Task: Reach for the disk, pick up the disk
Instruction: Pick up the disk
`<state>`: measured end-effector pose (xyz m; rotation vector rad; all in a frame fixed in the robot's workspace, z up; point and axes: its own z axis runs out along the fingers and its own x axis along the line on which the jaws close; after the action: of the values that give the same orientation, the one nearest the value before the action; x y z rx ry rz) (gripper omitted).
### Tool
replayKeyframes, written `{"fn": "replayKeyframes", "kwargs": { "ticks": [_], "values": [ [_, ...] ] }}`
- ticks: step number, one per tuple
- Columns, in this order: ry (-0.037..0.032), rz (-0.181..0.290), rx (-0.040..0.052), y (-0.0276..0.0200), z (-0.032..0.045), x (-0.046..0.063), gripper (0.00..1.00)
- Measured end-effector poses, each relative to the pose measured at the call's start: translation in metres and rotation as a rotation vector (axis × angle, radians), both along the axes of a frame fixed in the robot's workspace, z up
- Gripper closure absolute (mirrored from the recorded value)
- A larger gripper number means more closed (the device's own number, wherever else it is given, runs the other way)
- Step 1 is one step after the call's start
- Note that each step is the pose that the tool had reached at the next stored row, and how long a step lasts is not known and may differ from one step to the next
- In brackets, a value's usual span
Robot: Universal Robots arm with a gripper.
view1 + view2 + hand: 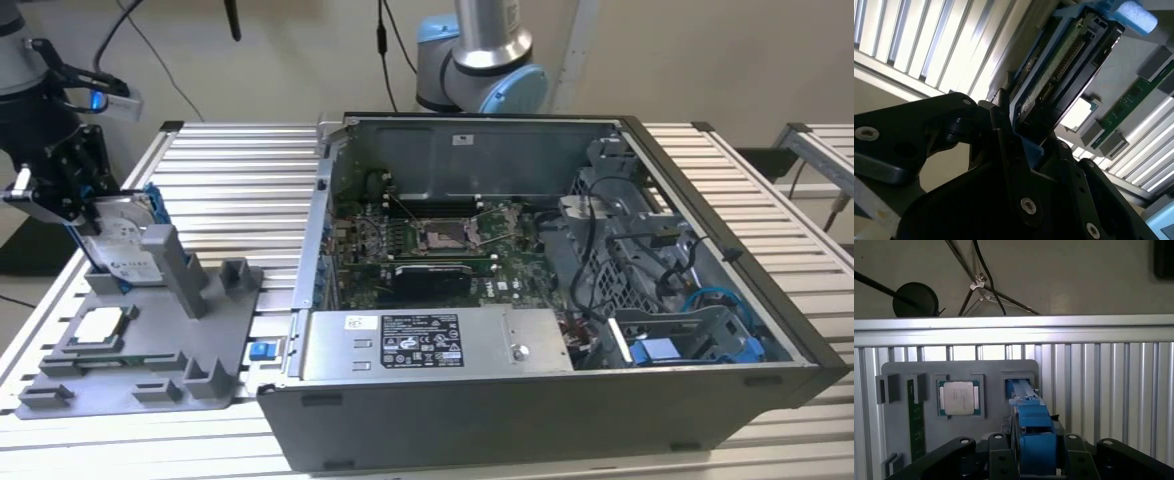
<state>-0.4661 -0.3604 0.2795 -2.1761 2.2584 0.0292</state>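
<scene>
Close beside disk (120, 250) in tray slot: chip (100, 325)

Lab | robot arm (483, 55), slatted metal bench (234, 165), opened computer case (534, 425)

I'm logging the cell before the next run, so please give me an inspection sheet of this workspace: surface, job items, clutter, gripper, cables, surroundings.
Surface: slatted metal table carrying a grey tray and an open computer case.
Job's things: disk standing on edge at the tray's slot.
Clutter: square chip and green memory stick seated in the tray.
Gripper: gripper open around the disk's blue rails.
Cables: black and blue cables inside the case; black cables hanging by the wall.
Surroundings: part of the robot arm beyond the case; plain wall.
</scene>
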Motion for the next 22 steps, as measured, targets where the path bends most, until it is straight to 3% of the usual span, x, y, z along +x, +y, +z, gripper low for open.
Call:
{"fn": "replayKeyframes", "kwargs": {
  "ticks": [22],
  "values": [
    [-0.0002,0.002,0.0001,0.0006,-0.0126,0.000,0.00]
  ]
}}
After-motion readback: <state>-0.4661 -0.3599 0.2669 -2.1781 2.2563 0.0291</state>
